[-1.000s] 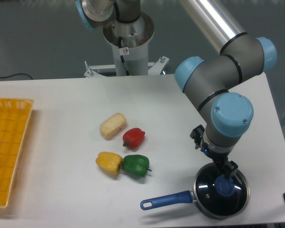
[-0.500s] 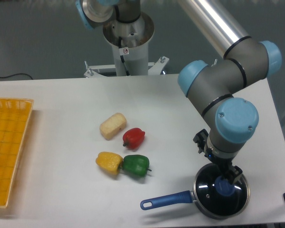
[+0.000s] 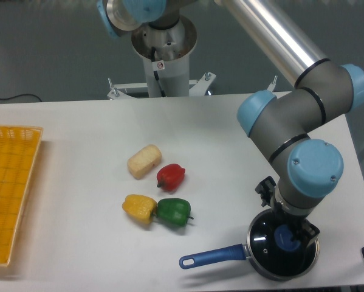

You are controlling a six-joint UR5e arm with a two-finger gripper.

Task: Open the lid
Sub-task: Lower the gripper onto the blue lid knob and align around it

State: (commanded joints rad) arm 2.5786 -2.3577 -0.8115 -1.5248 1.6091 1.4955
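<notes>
One lid (image 3: 268, 248) on saucepan (image 3: 283, 272) — blue knob (image 3: 284, 238) directly under jaws — open, not clamped.

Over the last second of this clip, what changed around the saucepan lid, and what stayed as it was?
The arm swung its wrist rightward and lower in the picture, bringing the hand over the blue knob of the lid. It has not clamped. The lid lies on the saucepan as before, handle pointing left. The three peppers, the pale block and the yellow basket did not move.
</notes>
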